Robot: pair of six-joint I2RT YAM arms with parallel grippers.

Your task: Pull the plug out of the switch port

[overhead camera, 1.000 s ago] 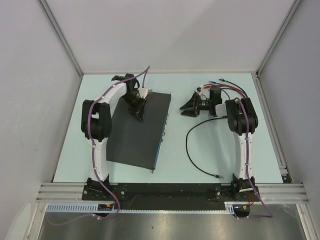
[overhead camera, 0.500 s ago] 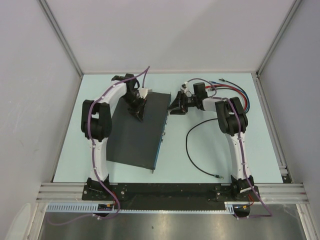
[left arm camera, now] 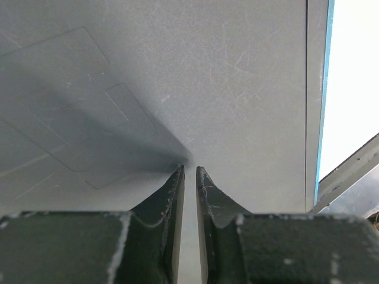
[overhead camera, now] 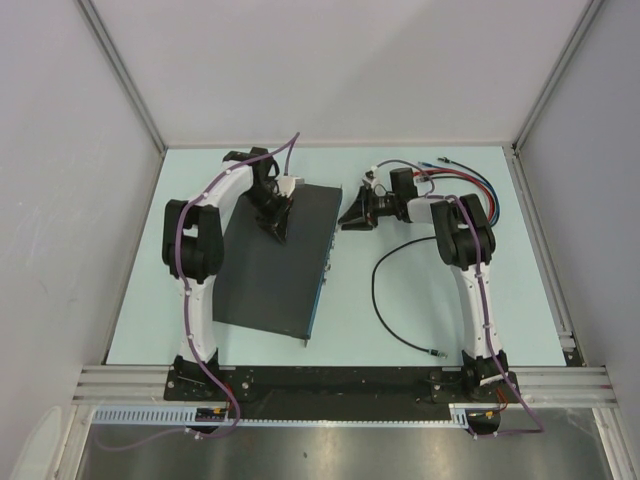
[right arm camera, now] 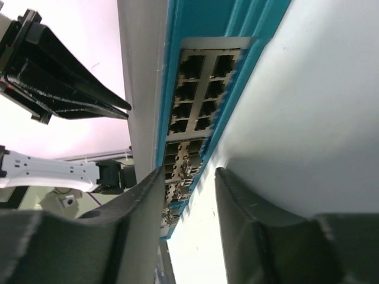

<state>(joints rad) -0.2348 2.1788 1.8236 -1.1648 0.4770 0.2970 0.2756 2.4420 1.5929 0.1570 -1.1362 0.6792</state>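
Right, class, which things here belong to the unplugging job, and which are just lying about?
Job: the switch; its row of ports; left gripper, resting on the switch top; right gripper, open at the ports.
Lying about: loose black cable; red and blue cables at the far right.

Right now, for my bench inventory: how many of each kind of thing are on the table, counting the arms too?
Switch: 1
Loose black cable: 1
Red and blue cables at the far right: at least 2
Arms: 2, the left arm and the right arm
Total: at least 6
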